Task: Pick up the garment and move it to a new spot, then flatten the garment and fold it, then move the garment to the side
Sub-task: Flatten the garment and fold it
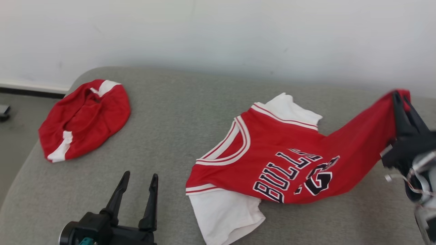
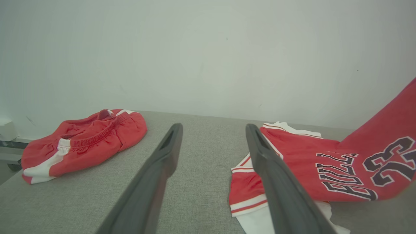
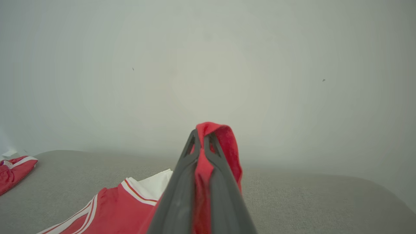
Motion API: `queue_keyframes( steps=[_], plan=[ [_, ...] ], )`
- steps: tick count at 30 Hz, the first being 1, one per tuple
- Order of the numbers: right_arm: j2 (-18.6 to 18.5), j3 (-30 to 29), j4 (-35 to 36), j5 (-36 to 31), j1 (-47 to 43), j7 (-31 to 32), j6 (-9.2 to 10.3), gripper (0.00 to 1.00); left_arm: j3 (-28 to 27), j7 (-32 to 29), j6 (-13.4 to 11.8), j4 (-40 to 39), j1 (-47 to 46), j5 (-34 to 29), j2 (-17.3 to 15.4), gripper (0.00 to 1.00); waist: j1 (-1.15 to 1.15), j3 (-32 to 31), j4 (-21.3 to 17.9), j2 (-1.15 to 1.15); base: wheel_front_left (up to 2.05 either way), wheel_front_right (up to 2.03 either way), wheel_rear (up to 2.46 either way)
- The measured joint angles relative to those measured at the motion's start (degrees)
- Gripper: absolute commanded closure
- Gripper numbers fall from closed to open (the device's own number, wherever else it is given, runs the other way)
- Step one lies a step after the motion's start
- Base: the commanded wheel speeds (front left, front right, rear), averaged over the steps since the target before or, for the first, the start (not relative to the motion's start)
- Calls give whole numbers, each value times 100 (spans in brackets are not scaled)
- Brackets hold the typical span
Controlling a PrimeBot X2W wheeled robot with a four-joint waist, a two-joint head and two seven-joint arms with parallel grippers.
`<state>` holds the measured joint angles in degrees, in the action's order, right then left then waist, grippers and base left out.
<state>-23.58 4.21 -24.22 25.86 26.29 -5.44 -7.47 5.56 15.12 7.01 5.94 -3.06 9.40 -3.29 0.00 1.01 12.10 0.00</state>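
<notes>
Nearest, the left claw (image 1: 140, 175) hovered low over the table (image 1: 177, 112), its two long, dark, tapered fingers spread wide with nothing between them. The table was padded, covered in grey woven cloth, with rounded corners. Just beyond lay the garment, a smooth red jersey (image 1: 279, 153) with white sleeves, striped white trim at the neck, and black lettering and a number outlined in white. Its collar end rested rumpled at the table's centre. The hem end rose rightward in a taut, sloping fold, where the right claw (image 1: 400, 97) was clamped tight on a bunched red edge. Farther left, red shorts (image 1: 85, 119) with white side panels and a gathered waistband sat in a rounded heap. Behind stood a plain pale wall (image 1: 218, 34).
</notes>
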Motion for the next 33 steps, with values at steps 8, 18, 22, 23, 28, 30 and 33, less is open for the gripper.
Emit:
queue_keyframes(
  steps=[8, 18, 22, 23, 28, 30, 33],
  plan=[
    [431, 657, -1437, -385, 1904, -97, 0, 100, 300, 0, 4, 90, -243, 130, 31, 0, 1, 239, 515, 0, 0, 0, 0],
    [990, 1134, -3334, -1002, 3589, -745, 0, 100, 712, 0, -156, 94, -463, 445, 34, 0, 1, 555, 1088, 0, 0, 0, 0],
    [1087, 1397, -4062, -1174, 3715, -690, 0, 91, 860, 0, -204, 85, -582, 525, 37, 0, 1, 728, 1231, 1, 0, 0, 0],
    [1104, 1427, -4205, -1189, 3738, -691, 0, 69, 888, 0, -223, 82, -617, 539, 37, 0, 1, 772, 1260, 1, 0, 0, 0],
    [1172, 1596, -4713, -1211, 3728, -497, 0, 0, 1023, 0, -300, 79, -721, 633, 37, 0, 2, 956, 1385, 1, 0, 0, 0],
    [1182, 1650, -4758, -1206, 3715, -517, 0, 0, 1031, 0, -320, 81, -732, 632, 36, 0, 2, 999, 1401, 1, 0, 0, 0],
    [1211, 1706, -4777, -1155, 3708, -561, 0, 0, 1012, 0, -325, 93, -732, 614, 37, 0, 2, 1004, 1376, 1, 0, 0, 0]
  ],
)
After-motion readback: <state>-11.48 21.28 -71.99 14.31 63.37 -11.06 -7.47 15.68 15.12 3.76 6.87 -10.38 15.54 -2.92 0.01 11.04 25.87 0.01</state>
